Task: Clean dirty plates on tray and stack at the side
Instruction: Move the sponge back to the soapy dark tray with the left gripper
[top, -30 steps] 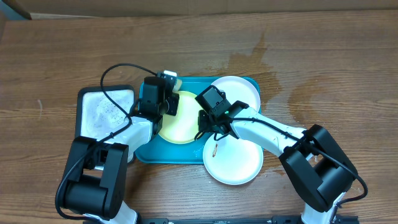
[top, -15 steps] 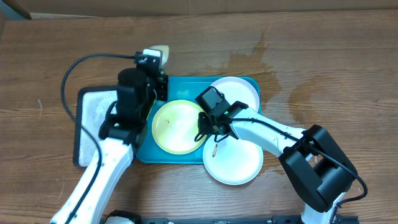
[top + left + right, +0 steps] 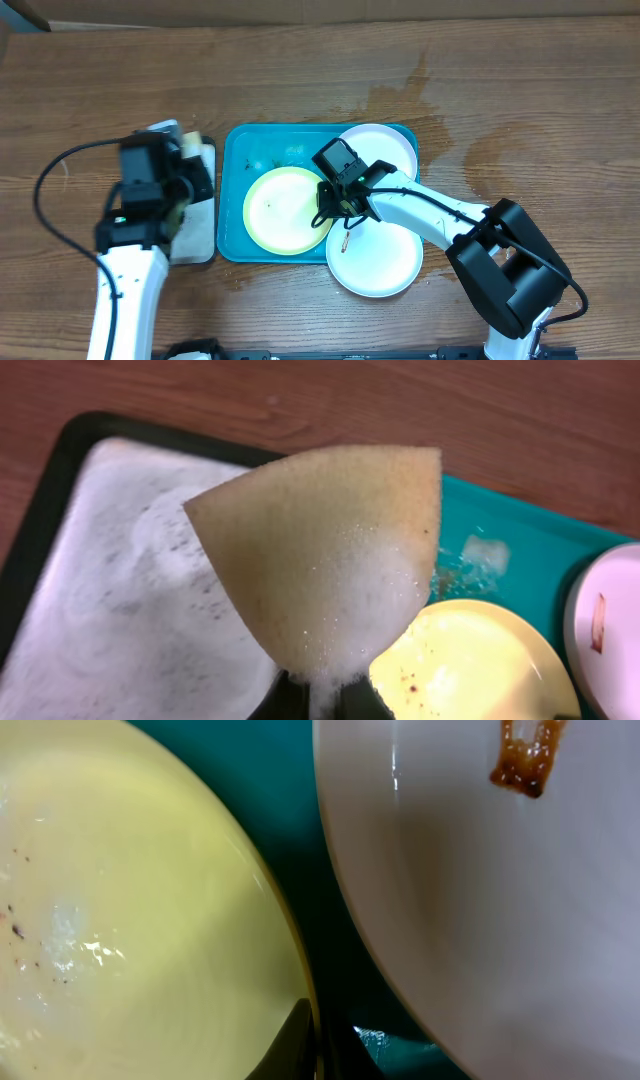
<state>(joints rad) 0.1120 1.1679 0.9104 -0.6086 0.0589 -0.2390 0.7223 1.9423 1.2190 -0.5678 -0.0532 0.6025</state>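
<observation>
The wooden worktop (image 3: 520,60) carries a damp stain (image 3: 420,100), well beyond my right claw (image 3: 335,210). The teal tray (image 3: 232,200) lies between my two claws. Under my left claw (image 3: 312,705) sits a smaller black-rimmed tray (image 3: 120,610) filled with white foam, just beside the teal one.

Of the three plates, the yellow plate (image 3: 285,210) lies on the teal tray. My right claw is pinched together on its rim, one finger on either side of the edge in the wrist view. One white plate (image 3: 385,150) rests in the tray's corner just beyond that claw. The other white plate (image 3: 375,260) is on the nearer side of the claw, partly over the tray's rim and partly above the worktop.

My left claw is clamped on a wedge of yellow sponge (image 3: 330,550), wet with suds at its lower end. A brown smear (image 3: 522,765) marks the near white plate close to the right claw, and tiny dark specks (image 3: 15,930) dot the yellow one.
</observation>
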